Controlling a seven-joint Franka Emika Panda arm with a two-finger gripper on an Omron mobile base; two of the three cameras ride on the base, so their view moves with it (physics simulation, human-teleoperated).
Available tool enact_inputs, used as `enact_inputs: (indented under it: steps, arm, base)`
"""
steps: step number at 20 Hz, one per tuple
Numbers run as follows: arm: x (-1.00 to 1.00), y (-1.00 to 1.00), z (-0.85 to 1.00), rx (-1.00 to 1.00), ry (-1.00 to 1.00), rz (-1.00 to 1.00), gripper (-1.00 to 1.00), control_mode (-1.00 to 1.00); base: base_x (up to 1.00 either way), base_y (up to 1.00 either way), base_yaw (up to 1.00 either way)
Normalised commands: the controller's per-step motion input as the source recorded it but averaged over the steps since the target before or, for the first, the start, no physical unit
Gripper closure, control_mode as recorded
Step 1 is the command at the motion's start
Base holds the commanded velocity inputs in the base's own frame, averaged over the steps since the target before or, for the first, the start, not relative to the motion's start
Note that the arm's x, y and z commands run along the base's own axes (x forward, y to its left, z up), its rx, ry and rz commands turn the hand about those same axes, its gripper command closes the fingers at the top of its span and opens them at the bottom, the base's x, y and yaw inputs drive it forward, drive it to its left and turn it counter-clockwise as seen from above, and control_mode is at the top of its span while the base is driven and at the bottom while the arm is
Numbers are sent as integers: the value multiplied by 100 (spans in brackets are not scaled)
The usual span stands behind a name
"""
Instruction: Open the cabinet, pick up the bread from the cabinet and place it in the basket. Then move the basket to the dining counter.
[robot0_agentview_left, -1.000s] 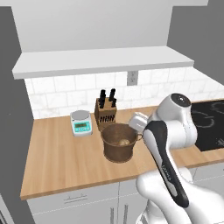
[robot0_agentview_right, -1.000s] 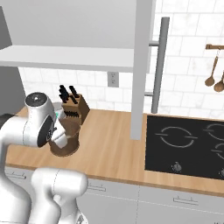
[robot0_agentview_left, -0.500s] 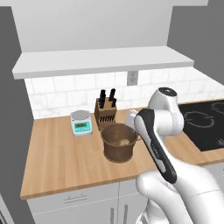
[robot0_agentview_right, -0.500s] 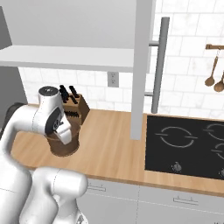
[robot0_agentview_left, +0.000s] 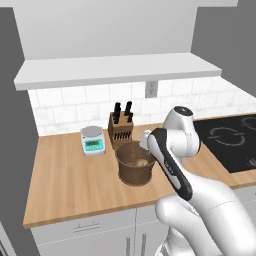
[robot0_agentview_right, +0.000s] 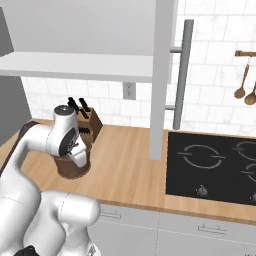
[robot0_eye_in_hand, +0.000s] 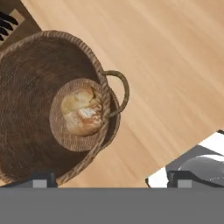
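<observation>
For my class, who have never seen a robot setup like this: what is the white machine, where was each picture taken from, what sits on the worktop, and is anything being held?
The white machine is a robot arm in a computer-rendered kitchen. Two pictures come from cameras riding behind the arm, one to its left and one to its right, so they show the same scene from two sides. The third comes from a camera on the hand, looking down along the gripper, whose two dark fingertips stand wide apart at the bottom edge.

On the wooden worktop stand a brown woven basket, a knife block and a small kitchen scale. A black hob lies to the right. The hand view looks straight into the basket, where a round bread lies on the bottom.

Nothing is held: the gripper is open above the basket's handle side.
</observation>
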Motion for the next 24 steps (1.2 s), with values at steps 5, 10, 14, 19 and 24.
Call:
enact_inputs:
  steps: [5,10,14,19,24]
  arm:
    - [38,14,-38,0,6,0,-100,-100]
    - [41,15,-33,0,4,0,-100,-100]
    - [37,9,-37,0,6,0,-100,-100]
    - [4,4,-31,0,2,0,-100,-100]
    - [0,29,-33,0,0,0,100,-100]
  base:
    - [0,0,0]
    - [0,0,0]
    - [0,0,0]
    - [0,0,0]
    - [0,0,0]
